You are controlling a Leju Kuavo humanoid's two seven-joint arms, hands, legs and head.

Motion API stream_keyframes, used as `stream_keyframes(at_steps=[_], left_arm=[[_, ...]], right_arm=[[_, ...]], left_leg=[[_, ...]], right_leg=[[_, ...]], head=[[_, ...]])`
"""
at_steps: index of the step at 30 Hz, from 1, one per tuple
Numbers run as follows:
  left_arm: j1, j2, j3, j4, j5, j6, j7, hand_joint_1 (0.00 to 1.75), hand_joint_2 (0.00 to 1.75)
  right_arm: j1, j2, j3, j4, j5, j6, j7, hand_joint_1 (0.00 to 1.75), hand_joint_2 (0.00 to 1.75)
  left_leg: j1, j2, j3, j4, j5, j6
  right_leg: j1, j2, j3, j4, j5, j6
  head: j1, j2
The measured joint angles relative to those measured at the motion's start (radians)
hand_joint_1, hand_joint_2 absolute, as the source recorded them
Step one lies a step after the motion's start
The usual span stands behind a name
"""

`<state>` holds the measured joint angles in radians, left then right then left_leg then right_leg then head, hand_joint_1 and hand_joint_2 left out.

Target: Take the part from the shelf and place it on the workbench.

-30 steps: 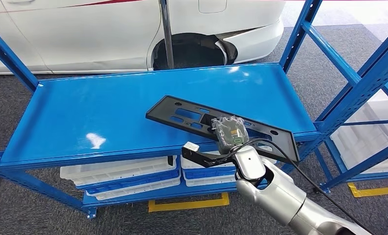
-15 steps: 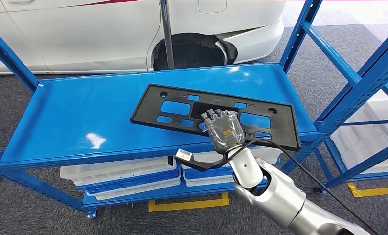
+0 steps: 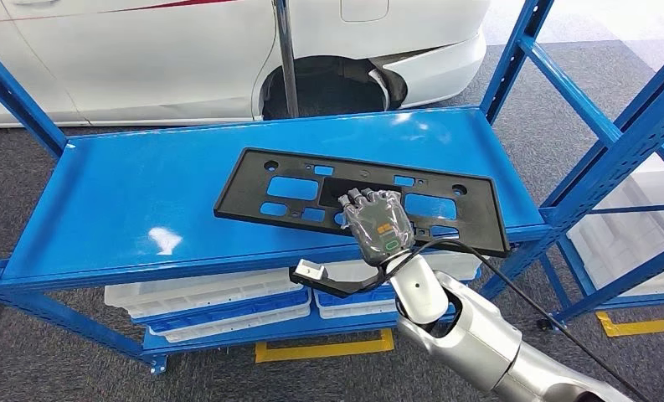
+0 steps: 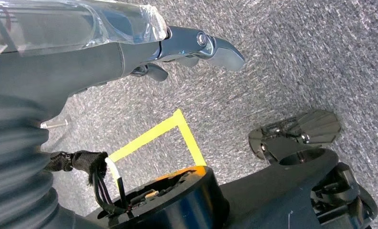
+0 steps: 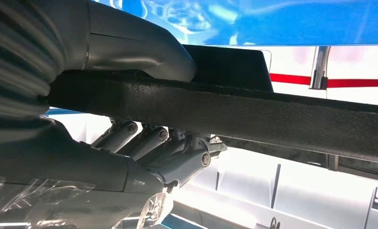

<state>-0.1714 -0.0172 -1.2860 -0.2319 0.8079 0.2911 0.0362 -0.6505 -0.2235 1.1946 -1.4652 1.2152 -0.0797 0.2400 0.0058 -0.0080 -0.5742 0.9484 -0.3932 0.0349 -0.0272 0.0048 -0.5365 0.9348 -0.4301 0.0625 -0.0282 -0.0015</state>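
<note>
A blue metal shelf (image 3: 127, 209) on blue uprights is seen, standing on grey carpet (image 3: 52, 352). A flat black part (image 3: 295, 186) with cut-outs is seen over the top board, toward its right half, with its near edge jutting past the front lip; whether it rests on the board cannot be told. On the lower board, white trays (image 3: 203, 297) with blue bands are stacked. Yellow tape (image 3: 324, 347) is laid on the carpet.

Right hand (image 5: 129, 119) grips black part (image 5: 253, 107) at its edge: thick grey thumb (image 5: 144, 47) pressed on one face, darker fingers (image 5: 148, 140) curled against the opposite face. The part's textured edge runs across the frame as a long dark bar. Blue shelf (image 5: 311, 21) surface beyond it. White car body with red stripe (image 5: 353, 82) behind.
</note>
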Motion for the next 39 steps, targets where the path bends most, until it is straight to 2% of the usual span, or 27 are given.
stream_keyframes(at_steps=[6, 8, 9, 10, 11, 12, 13, 14, 16, 17, 18, 19, 20, 22, 23, 24, 25, 26, 28, 29, 30, 33, 34, 35, 36, 38, 39], left_arm=[[0.000, 0.000, 0.000, 0.000, 0.000, 0.000, 0.000, 0.00, 1.75], [-0.001, 0.000, 0.000, 0.000, 0.000, 0.000, 0.000, 0.00, 1.75], [-0.001, 0.000, 0.000, 0.000, -0.001, 0.000, 0.001, 0.00, 1.75], [-0.001, -0.001, 0.001, 0.000, -0.002, 0.000, 0.001, 0.00, 1.75], [-0.001, 0.000, 0.001, 0.000, -0.003, 0.001, 0.001, 0.00, 1.75], [-0.002, 0.001, 0.001, 0.000, -0.005, 0.001, 0.001, 0.00, 1.75], [-0.002, 0.002, 0.001, 0.001, -0.006, 0.001, 0.002, 0.00, 1.75], [-0.003, 0.003, 0.001, 0.001, -0.006, 0.001, 0.002, 0.00, 1.75], [-0.003, 0.004, 0.001, 0.001, -0.006, 0.001, 0.003, 0.00, 1.75], [-0.003, 0.004, 0.001, 0.001, -0.006, 0.001, 0.004, 0.00, 1.75], [-0.004, 0.004, 0.002, 0.001, -0.006, 0.001, 0.005, 0.00, 1.75], [-0.006, 0.004, 0.002, 0.001, -0.006, 0.001, 0.006, 0.00, 1.75], [-0.008, 0.004, 0.002, 0.001, -0.006, 0.002, 0.006, 0.00, 1.75], [-0.014, 0.004, 0.003, 0.001, -0.006, 0.002, 0.006, 0.00, 1.75], [-0.016, 0.004, 0.003, 0.001, -0.006, 0.002, 0.006, 0.00, 1.75], [-0.017, 0.004, 0.003, 0.001, -0.007, 0.002, 0.007, 0.00, 1.75], [-0.016, 0.003, 0.003, 0.001, -0.007, 0.001, 0.009, 0.00, 1.75], [-0.014, 0.003, 0.003, 0.001, -0.008, 0.001, 0.011, 0.00, 1.75], [-0.013, 0.006, 0.003, 0.002, -0.009, 0.001, 0.014, 0.00, 1.75], [-0.012, 0.008, 0.003, 0.002, -0.009, 0.002, 0.015, 0.00, 1.75], [-0.012, 0.009, 0.003, 0.002, -0.009, 0.002, 0.015, 0.00, 1.75], [-0.009, 0.010, 0.003, 0.002, -0.012, 0.002, 0.015, 0.00, 1.75], [-0.009, 0.010, 0.003, 0.002, -0.013, 0.002, 0.015, 0.00, 1.75], [-0.009, 0.010, 0.003, 0.002, -0.015, 0.002, 0.015, 0.00, 1.75], [-0.009, 0.010, 0.003, 0.002, -0.016, 0.002, 0.015, 0.00, 1.75], [-0.006, 0.008, 0.003, 0.002, -0.018, 0.002, 0.015, 0.00, 1.75], [-0.005, 0.007, 0.003, 0.002, -0.018, 0.001, 0.015, 0.00, 1.75]], right_arm=[[0.000, 0.000, 0.000, -0.001, 0.000, 0.000, 0.000, 1.75, 1.75], [0.001, 0.000, 0.000, -0.003, -0.001, 0.000, -0.002, 1.75, 1.75], [0.004, 0.000, 0.000, -0.005, -0.002, 0.001, -0.002, 1.75, 1.75], [0.007, 0.000, -0.001, -0.006, -0.005, 0.003, -0.004, 1.75, 1.75], [0.009, -0.001, -0.001, -0.006, -0.007, 0.004, -0.005, 1.75, 1.75], [0.012, -0.001, -0.001, -0.006, -0.010, 0.005, -0.007, 1.75, 1.75], [0.013, -0.001, -0.001, -0.006, -0.012, 0.006, -0.008, 1.75, 1.75], [0.014, 0.000, -0.001, -0.007, -0.012, 0.006, -0.008, 1.75, 1.75], [0.015, 0.000, -0.001, -0.007, -0.012, 0.006, -0.009, 1.75, 1.75], [0.015, 0.000, -0.001, -0.007, -0.012, 0.006, -0.009, 1.75, 1.75], [0.015, 0.001, -0.001, -0.007, -0.013, 0.006, -0.009, 1.75, 1.75], [0.015, 0.002, -0.001, -0.007, -0.013, 0.006, -0.009, 1.75, 1.75], [0.015, 0.002, -0.001, -0.007, -0.013, 0.006, -0.009, 1.75, 1.75], [0.016, 0.003, -0.001, -0.007, -0.013, 0.006, -0.009, 1.75, 1.75], [0.016, 0.003, -0.001, -0.007, -0.013, 0.006, -0.009, 1.75, 1.75], [0.016, 0.003, -0.001, -0.007, -0.013, 0.006, -0.009, 1.75, 1.75], [0.017, 0.003, -0.001, -0.007, -0.013, 0.006, -0.010, 1.75, 1.75], [0.017, 0.003, -0.001, -0.007, -0.013, 0.006, -0.010, 1.75, 1.75], [0.016, 0.005, -0.002, -0.007, -0.013, 0.005, -0.010, 1.75, 1.75], [0.016, 0.005, -0.002, -0.007, -0.013, 0.004, -0.010, 1.75, 1.75], [0.017, 0.005, -0.002, -0.007, -0.013, 0.004, -0.010, 1.75, 1.75], [0.017, 0.008, -0.002, -0.007, -0.012, 0.003, -0.010, 1.75, 1.75], [0.017, 0.009, -0.002, -0.007, -0.012, 0.003, -0.010, 1.75, 1.75], [0.016, 0.008, -0.002, -0.007, -0.012, 0.003, -0.010, 1.75, 1.75], [0.016, 0.007, -0.002, -0.007, -0.012, 0.003, -0.009, 1.75, 1.75], [0.017, 0.007, -0.002, -0.007, -0.012, 0.003, -0.009, 1.75, 1.75], [0.018, 0.006, -0.002, -0.007, -0.012, 0.003, -0.009, 1.75, 1.75]], left_leg=[[0.004, 0.001, 0.002, -0.008, 0.006, 0.005], [0.010, 0.003, 0.005, -0.015, 0.011, 0.010], [0.013, 0.003, 0.005, -0.018, 0.014, 0.011], [0.018, 0.004, 0.005, -0.017, 0.017, 0.007], [0.023, 0.003, 0.002, -0.013, 0.017, -0.001], [0.025, 0.002, -0.002, -0.008, 0.018, -0.013], [0.027, 0.001, -0.005, -0.003, 0.018, -0.025], [0.025, 0.000, -0.010, 0.002, 0.020, -0.034], [0.025, -0.001, -0.019, 0.005, 0.028, -0.046], [0.027, -0.001, -0.026, 0.010, 0.026, -0.051], [0.029, 0.001, -0.036, 0.026, 0.011, -0.053], [0.031, 0.002, -0.051, 0.061, -0.018, -0.054], [0.029, 0.003, -0.073, 0.123, -0.062, -0.054], [0.023, 0.004, -0.116, 0.265, -0.144, -0.050], [0.018, 0.004, -0.127, 0.319, -0.169, -0.046], [0.013, 0.004, -0.119, 0.333, -0.174, -0.038], [0.005, 0.003, -0.094, 0.311, -0.164, -0.027], [-0.005, 0.003, -0.051, 0.251, -0.141, -0.011], [-0.026, 0.006, 0.042, 0.096, -0.103, 0.028], [-0.035, 0.008, 0.069, 0.046, -0.089, 0.039], [-0.042, 0.010, 0.080, 0.020, -0.082, 0.044], [-0.047, 0.010, 0.077, -0.008, -0.052, 0.043], [-0.043, 0.012, 0.075, -0.021, -0.039, 0.042], [-0.037, 0.013, 0.070, -0.031, -0.024, 0.042], [-0.031, 0.015, 0.062, -0.036, -0.013, 0.039], [-0.024, 0.016, 0.041, -0.037, 0.006, 0.037], [-0.020, 0.017, 0.028, -0.036, 0.015, 0.032]], right_leg=[[0.002, 0.000, -0.001, 0.001, -0.001, 0.003], [0.000, 0.000, -0.023, 0.056, -0.046, 0.002], [-0.001, -0.001, -0.057, 0.140, -0.087, 0.004], [-0.006, -0.002, -0.060, 0.165, -0.095, 0.010], [-0.013, -0.002, -0.045, 0.150, -0.087, 0.022], [-0.016, 0.001, -0.028, 0.128, -0.069, 0.027], [-0.020, 0.005, 0.008, 0.058, -0.035, 0.026], [-0.019, 0.010, 0.010, 0.047, -0.036, 0.019], [-0.017, 0.016, -0.007, 0.059, -0.034, -0.004], [-0.016, 0.015, -0.016, 0.061, -0.031, -0.016], [-0.014, 0.014, -0.024, 0.063, -0.026, -0.026], [-0.012, 0.012, -0.032, 0.063, -0.020, -0.037], [-0.008, 0.010, -0.041, 0.063, -0.014, -0.047], [0.002, 0.007, -0.056, 0.063, -0.003, -0.057], [0.009, 0.006, -0.063, 0.063, 0.003, -0.061], [0.017, 0.006, -0.069, 0.063, 0.009, -0.064], [0.025, 0.006, -0.075, 0.063, 0.014, -0.067], [0.033, 0.006, -0.080, 0.063, 0.020, -0.070], [0.040, 0.007, -0.087, 0.062, 0.031, -0.073], [0.038, 0.006, -0.090, 0.060, 0.036, -0.072], [0.034, 0.005, -0.092, 0.058, 0.042, -0.069], [0.026, 0.003, -0.098, 0.051, 0.059, -0.054], [0.027, 0.003, -0.104, 0.056, 0.049, -0.049], [0.027, 0.003, -0.113, 0.081, 0.018, -0.042], [0.025, 0.003, -0.127, 0.123, -0.025, -0.037], [0.018, 0.003, -0.158, 0.243, -0.113, -0.024], [0.015, 0.002, -0.165, 0.293, -0.130, -0.018]], head=[[0.000, 0.000], [0.002, 0.000], [0.002, 0.000], [0.003, 0.000], [0.004, 0.000], [0.005, 0.000], [0.005, 0.000], [0.005, 0.000], [0.003, 0.000], [0.001, 0.000], [0.000, 0.000], [-0.003, 0.000], [-0.005, 0.000], [-0.008, 0.000], [-0.009, 0.000], [-0.009, 0.000], [-0.009, 0.000], [-0.009, 0.000], [-0.007, 0.000], [-0.006, 0.000], [-0.005, 0.000], [-0.007, 0.000], [-0.007, 0.000], [-0.006, 0.000], [-0.005, 0.000], [-0.004, 0.000], [-0.004, 0.000]])
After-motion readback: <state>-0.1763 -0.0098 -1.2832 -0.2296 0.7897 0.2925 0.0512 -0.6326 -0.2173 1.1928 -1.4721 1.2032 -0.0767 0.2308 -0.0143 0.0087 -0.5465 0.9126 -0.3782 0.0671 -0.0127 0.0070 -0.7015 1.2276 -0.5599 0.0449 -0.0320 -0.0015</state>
